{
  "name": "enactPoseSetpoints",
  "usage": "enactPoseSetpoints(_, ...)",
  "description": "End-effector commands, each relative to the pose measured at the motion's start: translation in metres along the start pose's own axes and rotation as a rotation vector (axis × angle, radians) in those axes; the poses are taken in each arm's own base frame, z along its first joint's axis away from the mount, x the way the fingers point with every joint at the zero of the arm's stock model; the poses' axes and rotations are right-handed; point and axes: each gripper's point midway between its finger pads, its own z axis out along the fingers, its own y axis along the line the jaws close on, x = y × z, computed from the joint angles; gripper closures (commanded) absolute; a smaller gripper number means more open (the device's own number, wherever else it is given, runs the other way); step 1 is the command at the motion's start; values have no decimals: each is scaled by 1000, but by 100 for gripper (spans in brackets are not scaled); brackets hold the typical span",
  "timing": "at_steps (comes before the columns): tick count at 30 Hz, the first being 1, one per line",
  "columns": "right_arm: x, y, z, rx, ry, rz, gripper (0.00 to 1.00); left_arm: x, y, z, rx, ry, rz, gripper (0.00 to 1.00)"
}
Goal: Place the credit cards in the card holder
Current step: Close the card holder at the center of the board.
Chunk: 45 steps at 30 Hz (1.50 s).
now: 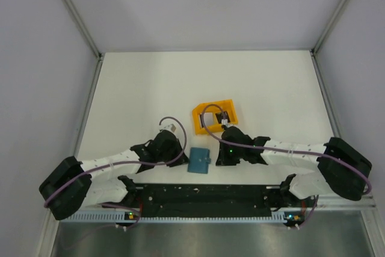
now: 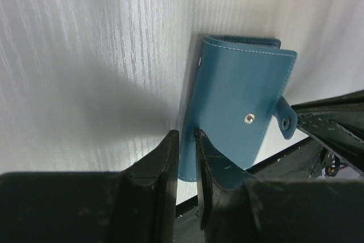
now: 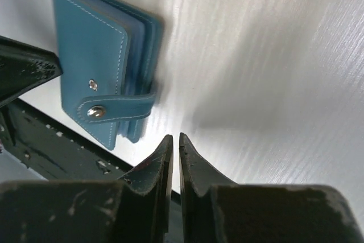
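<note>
- Top view: card holder (image 1: 198, 161) flat on the table (image 1: 271, 88), at 6 o'clock from the orange tray (image 1: 201, 126); my left gripper (image 1: 182, 156) at its 9 o'clock, my right gripper (image 1: 219, 158) at its 3 o'clock.
- Left wrist: my jaws are narrowly parted over the holder's edge; holder body at 1 o'clock.
- Right wrist: my jaws almost touch and hold nothing; holder at 11 o'clock.

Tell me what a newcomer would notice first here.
The bright orange tray at mid-table stands out, partly covered by the right arm. Just nearer the arms lies the blue holder, flat on the white table, with the left gripper and right gripper on either side of it.
</note>
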Motion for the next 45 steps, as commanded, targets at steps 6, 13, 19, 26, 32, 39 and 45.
enactPoseSetpoints(6, -14, 19, 20, -18, 38, 4, 91, 17, -7, 4, 99, 54, -45, 78)
enactPoseSetpoints(13, -37, 7, 26, 38, 13, -48, 91, 16, -11, 5, 120, 41, -89, 78)
enactPoseSetpoints(19, -50, 6, -4, 47, -38, -173, 81, 4, -7, -2, 72, -18, -77, 78)
enactPoseSetpoints(26, -69, 35, -26, 25, -93, -213, 68, -24, -35, -15, 127, -115, 2, 78)
enactPoseSetpoints(32, -68, 54, -20, 53, -89, -240, 66, -23, -45, -5, 167, -88, 6, 78)
enactPoseSetpoints(39, -66, 52, -9, 137, -96, -244, 65, -15, -22, 11, 63, -60, -41, 79)
enactPoseSetpoints(45, -62, 53, -2, 156, -81, -258, 64, -12, -14, 19, 30, -49, -72, 79)
